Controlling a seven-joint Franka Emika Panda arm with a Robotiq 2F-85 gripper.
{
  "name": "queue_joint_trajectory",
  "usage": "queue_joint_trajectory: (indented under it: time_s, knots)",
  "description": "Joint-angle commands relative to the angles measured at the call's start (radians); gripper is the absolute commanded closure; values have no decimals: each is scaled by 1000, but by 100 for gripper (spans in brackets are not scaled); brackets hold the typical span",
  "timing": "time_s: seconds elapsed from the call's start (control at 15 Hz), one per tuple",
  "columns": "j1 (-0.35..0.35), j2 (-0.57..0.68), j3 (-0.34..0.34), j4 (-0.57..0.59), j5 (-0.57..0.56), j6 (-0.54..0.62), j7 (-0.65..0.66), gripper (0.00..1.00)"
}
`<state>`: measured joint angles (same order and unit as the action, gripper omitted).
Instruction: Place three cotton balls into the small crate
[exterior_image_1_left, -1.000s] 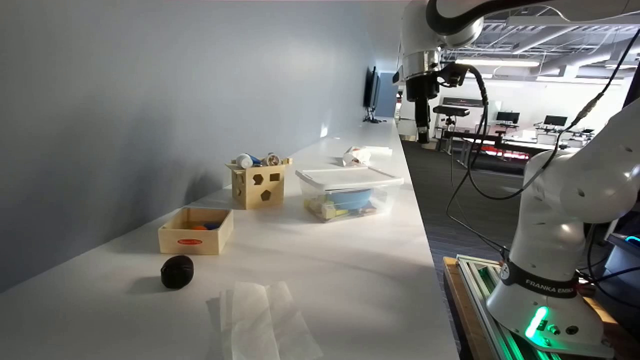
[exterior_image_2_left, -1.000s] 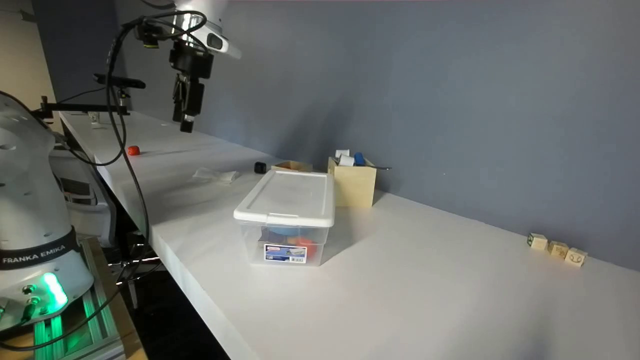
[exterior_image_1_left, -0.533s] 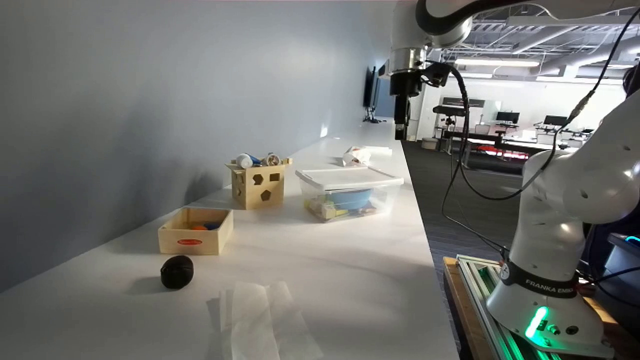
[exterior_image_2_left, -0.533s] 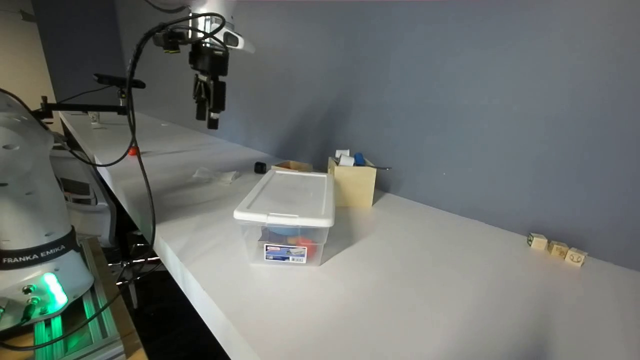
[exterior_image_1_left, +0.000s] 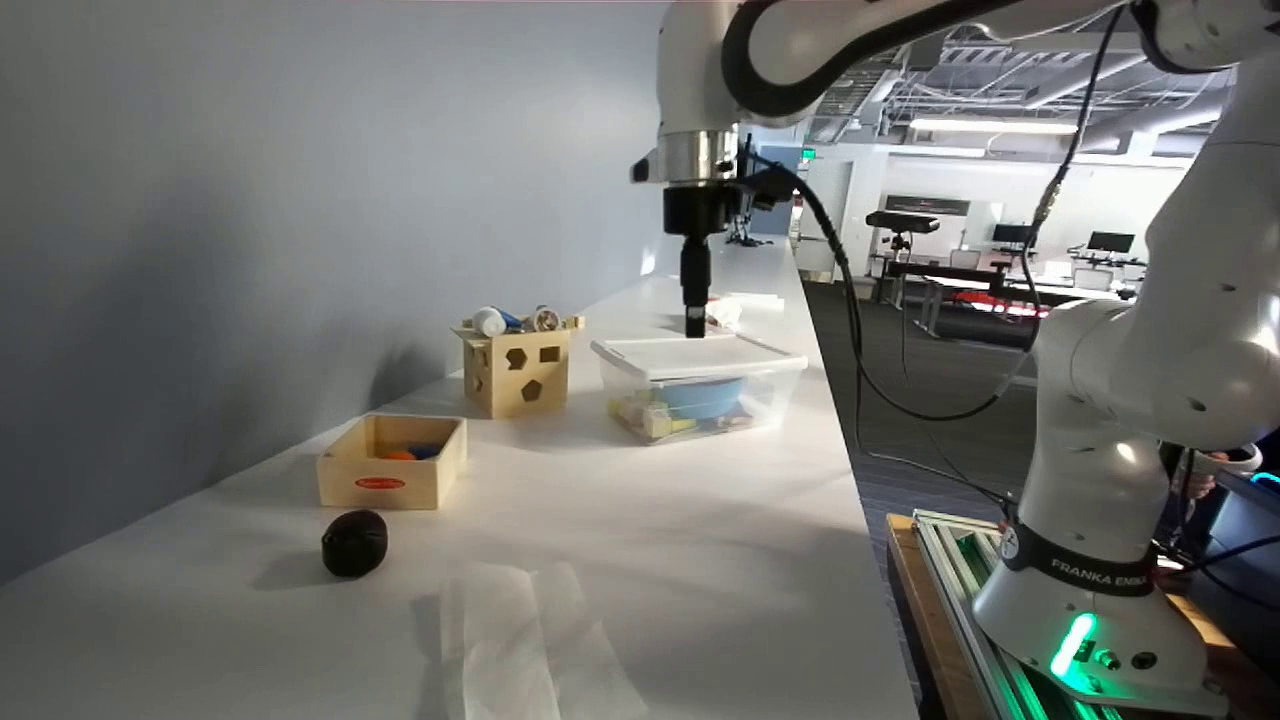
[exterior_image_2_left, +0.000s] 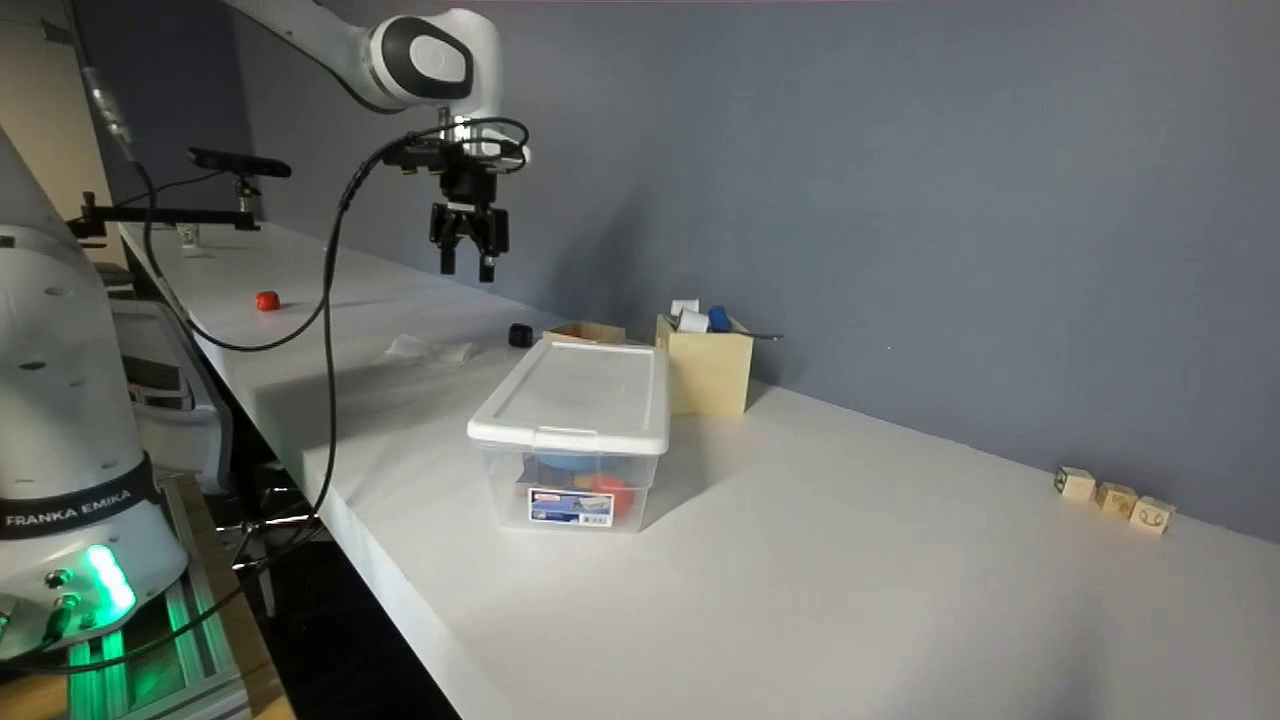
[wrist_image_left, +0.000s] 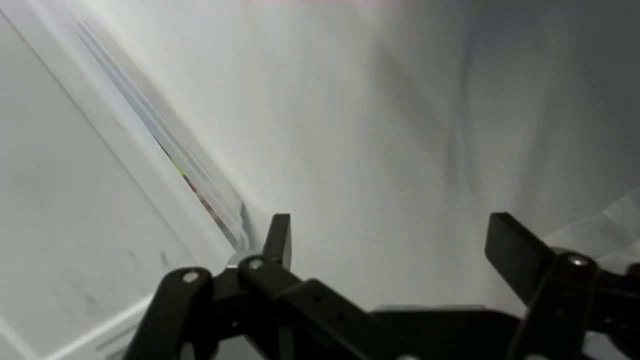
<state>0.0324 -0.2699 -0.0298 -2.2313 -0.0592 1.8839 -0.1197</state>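
Note:
A dark brown-black ball (exterior_image_1_left: 354, 543) rests on the table in front of the small crate; it also shows in an exterior view (exterior_image_2_left: 520, 335). The small crate (exterior_image_1_left: 380, 485) (exterior_image_2_left: 590, 330) is low, light wood, with a red patch; its rim shows behind the tub. Inside it lie an orange thing (exterior_image_1_left: 399, 455) and a dark blue thing (exterior_image_1_left: 425, 451), partly hidden by the crate wall. A red ball (exterior_image_2_left: 267, 300) sits farther along the table. My gripper (exterior_image_2_left: 467, 268) is open and empty, high above the table, pointing down. Its spread fingers show in the wrist view (wrist_image_left: 390, 225).
A clear plastic tub with white lid (exterior_image_1_left: 700, 385) stands on the table. A light-wood cube with holes (exterior_image_1_left: 517, 375) holds several items by the wall. A crumpled white sheet (exterior_image_1_left: 540, 645) lies near the dark ball. Three small wood blocks (exterior_image_2_left: 1116, 498) lie by the wall.
My gripper has moved toward the wall and lower, and turned so that both fingers show apart in an exterior view. The ball, crate and tub have not moved.

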Motion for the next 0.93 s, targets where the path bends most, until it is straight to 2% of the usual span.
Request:
queue_joint_trajectory:
  time_s: [0.0,0.27,0.33,0.47,0.53,0.67,0.87]
  knots:
    - [39,210,67,147,32,65,55,0]
    - [64,344,112,286,46,159,22,0]
    - [70,386,123,332,33,137,12,0]
    - [73,432,134,401,19,5,-42,0]
    - [69,371,130,310,18,98,14,0]
    - [72,409,135,356,18,48,-12,0]
    - [72,423,135,375,18,33,-24,0]
